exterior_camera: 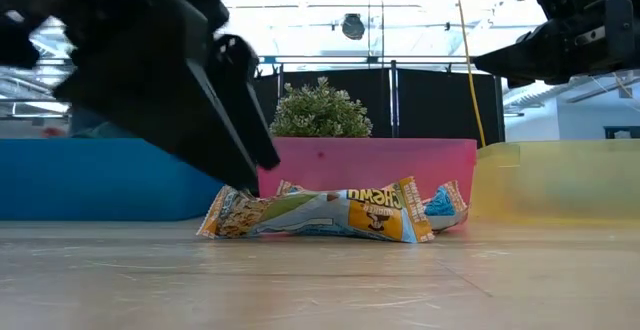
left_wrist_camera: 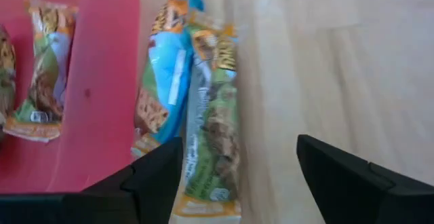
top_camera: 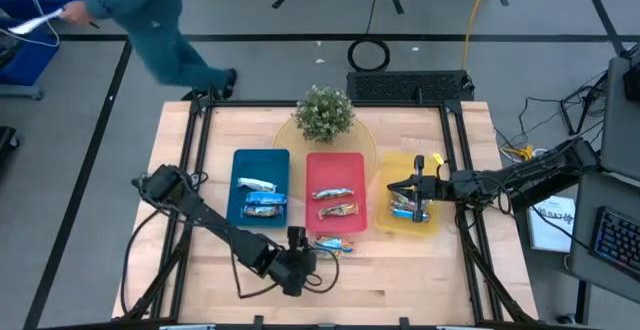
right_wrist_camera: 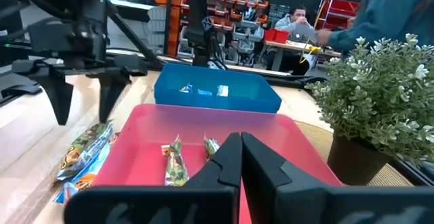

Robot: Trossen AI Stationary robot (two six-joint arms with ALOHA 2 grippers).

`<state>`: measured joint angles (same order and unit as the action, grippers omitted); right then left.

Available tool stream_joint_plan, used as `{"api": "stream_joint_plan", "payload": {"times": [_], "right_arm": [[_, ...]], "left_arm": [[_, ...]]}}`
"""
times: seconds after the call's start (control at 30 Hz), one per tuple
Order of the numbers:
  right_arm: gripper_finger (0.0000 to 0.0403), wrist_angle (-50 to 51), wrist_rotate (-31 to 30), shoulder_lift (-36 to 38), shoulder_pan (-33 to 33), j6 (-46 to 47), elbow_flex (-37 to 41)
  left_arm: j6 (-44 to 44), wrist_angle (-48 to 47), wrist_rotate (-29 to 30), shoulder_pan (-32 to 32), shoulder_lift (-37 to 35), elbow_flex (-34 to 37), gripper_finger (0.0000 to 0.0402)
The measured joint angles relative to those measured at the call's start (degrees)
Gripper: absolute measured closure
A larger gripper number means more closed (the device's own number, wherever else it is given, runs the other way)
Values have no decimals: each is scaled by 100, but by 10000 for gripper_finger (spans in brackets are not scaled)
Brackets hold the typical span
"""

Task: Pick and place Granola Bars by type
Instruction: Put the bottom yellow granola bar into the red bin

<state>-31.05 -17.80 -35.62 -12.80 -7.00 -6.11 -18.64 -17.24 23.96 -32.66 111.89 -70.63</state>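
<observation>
Item: left gripper (top_camera: 303,260), lower centre of the high view, fingers spread wide with nothing between them, poised over two loose granola bars (top_camera: 334,244) on the bare table (top_camera: 420,280) just below the red tray (top_camera: 335,160). In the left wrist view the green-wrapped bar (left_wrist_camera: 213,115) lies between the two fingers; the blue-wrapped bar (left_wrist_camera: 166,81) lies touching it, against the tray's wall.

Item: right gripper (top_camera: 420,192), right of centre, over the yellow tray (top_camera: 432,225), fingers pressed together, nothing visibly held.

Item: sorted stock. Bars already lie in the blue tray (top_camera: 240,160), the red and the yellow.

Handling note: you likely want the green bar alone. Centre it between the fingers, come straight down, and keep the near finger out of the seam where the blue bar touches it, or you may lift both. Crinkled wrappers slip; close across the bar's width
</observation>
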Motion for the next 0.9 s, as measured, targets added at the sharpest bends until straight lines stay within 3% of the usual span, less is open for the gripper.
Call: {"api": "stream_joint_plan", "payload": {"times": [0.2,0.47,0.7,0.9], "right_arm": [[403,9,-2,0,0,-79,0],[403,22,-2,0,0,-78,0],[403,25,-4,0,0,-77,0],[403,11,-4,0,0,-77,0]], "left_arm": [[-398,22,-63,213,218,0,111],[-760,45,-580,374,453,-15,156],[-808,7,-859,371,420,-9,247],[-291,-56,-1283,324,343,-6,331]]}}
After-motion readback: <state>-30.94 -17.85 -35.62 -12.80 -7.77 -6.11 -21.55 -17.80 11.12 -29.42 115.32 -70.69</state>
